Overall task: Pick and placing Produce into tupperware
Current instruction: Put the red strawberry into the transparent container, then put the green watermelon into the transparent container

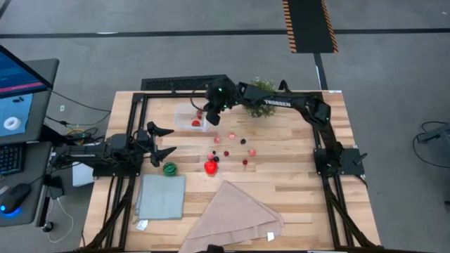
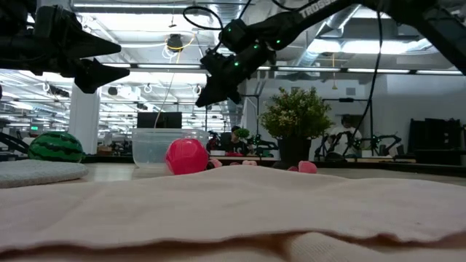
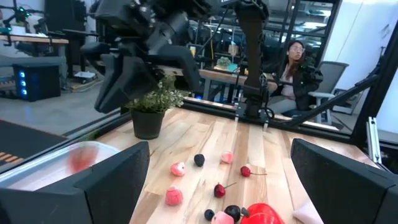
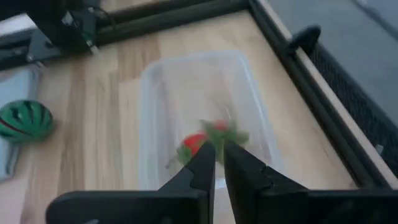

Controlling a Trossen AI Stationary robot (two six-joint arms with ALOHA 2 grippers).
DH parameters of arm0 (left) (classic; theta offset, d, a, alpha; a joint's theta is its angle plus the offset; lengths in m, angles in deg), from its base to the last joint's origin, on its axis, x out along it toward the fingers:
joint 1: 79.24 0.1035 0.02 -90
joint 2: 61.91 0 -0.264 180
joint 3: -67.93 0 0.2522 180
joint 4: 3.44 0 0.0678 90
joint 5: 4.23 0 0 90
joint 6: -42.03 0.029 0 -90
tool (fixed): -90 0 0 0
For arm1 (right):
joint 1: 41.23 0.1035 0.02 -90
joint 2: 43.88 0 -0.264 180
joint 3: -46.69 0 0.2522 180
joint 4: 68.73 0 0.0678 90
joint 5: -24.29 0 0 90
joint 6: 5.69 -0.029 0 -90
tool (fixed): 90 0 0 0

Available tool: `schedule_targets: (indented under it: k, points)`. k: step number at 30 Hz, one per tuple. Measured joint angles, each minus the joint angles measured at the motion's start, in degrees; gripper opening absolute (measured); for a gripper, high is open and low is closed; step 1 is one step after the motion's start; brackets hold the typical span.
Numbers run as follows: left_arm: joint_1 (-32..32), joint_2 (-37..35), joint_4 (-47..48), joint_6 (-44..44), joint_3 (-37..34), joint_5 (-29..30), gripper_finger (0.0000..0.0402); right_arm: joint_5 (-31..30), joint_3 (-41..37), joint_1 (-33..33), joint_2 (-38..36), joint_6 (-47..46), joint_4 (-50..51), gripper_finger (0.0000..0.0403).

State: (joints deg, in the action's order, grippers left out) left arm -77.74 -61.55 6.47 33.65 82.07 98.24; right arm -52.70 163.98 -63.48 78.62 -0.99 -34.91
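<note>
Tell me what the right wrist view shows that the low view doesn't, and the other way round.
Only the right wrist view looks down into the tupperware, showing red and green produce inside, below the right gripper. Only the low view shows the potted plant, the beige cloth up front, the large red produce piece and the open left gripper. Both show the tupperware, the right gripper over it and the round green watermelon toy.

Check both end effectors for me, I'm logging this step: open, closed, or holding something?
Left end effector: open, holding nothing, near the table's left edge.
Right end effector: fingers barely parted above the tupperware, holding nothing.
</note>
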Motion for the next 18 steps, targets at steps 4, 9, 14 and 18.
schedule_targets:
  k: [4, 9, 14, 18]
  points:
    - [0.0, 0.0, 0.0, -0.04, -0.01, -0.02, 0.0382, 2.37, 3.4, -0.84, 1.71, -0.17, 1.82, 0.0062]
    - [-0.01, 0.0, 0.02, 0.0, -0.01, -0.05, 0.0382, 4.03, 3.45, -0.32, 0.71, 1.05, 3.33, 0.0063]
    - [0.0, 0.0, 0.02, 0.02, 0.0, -0.07, 0.0382, 6.56, 3.58, 1.74, -4.32, 2.73, 5.34, 0.0063]
    - [0.0, 0.0, 0.04, 0.02, -0.02, -0.28, 0.0382, 6.5, 3.54, 3.56, -8.25, 3.33, 11.02, 0.0064]
